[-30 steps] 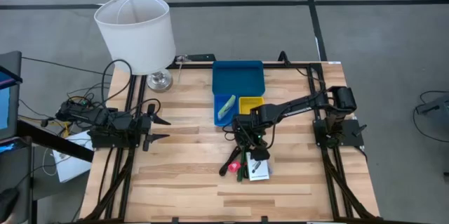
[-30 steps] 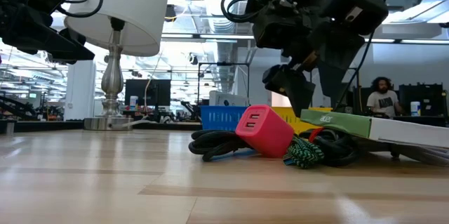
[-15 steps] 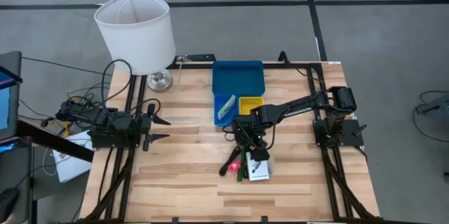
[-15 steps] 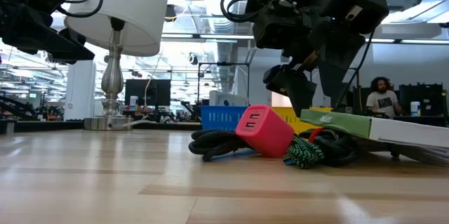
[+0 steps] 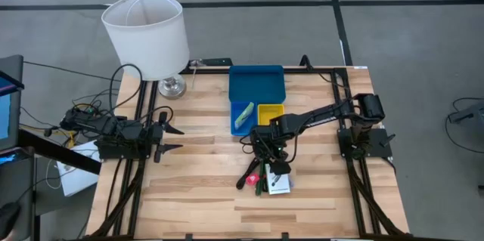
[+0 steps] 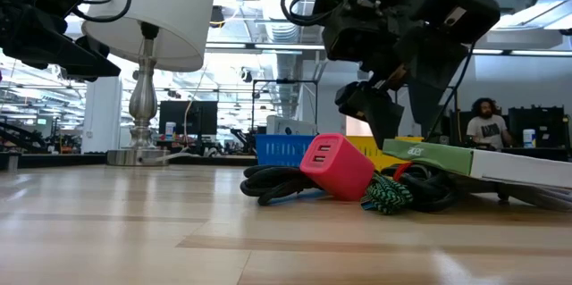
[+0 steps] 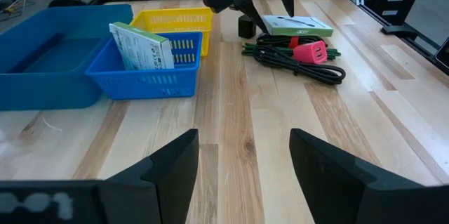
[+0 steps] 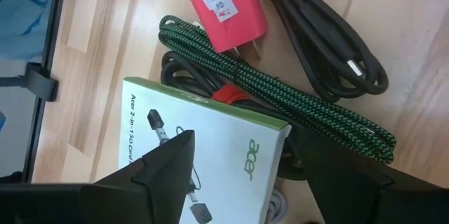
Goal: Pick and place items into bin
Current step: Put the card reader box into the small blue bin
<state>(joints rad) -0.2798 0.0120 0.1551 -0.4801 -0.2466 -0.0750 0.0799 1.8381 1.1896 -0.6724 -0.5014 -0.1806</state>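
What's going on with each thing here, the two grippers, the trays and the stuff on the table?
Left gripper: open, empty, waiting at the table's left.
Right gripper: open, above the white box.
Small blue tray: holds a green packet.
Yellow tray: looks empty.
Red charger: on the table, beside the cables.

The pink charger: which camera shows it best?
The right wrist view: the pink charger shows close up, label legible, beside a green braided cable. The low view shows its ported face side-on. The left wrist view shows it small; from the high view it's a speck.
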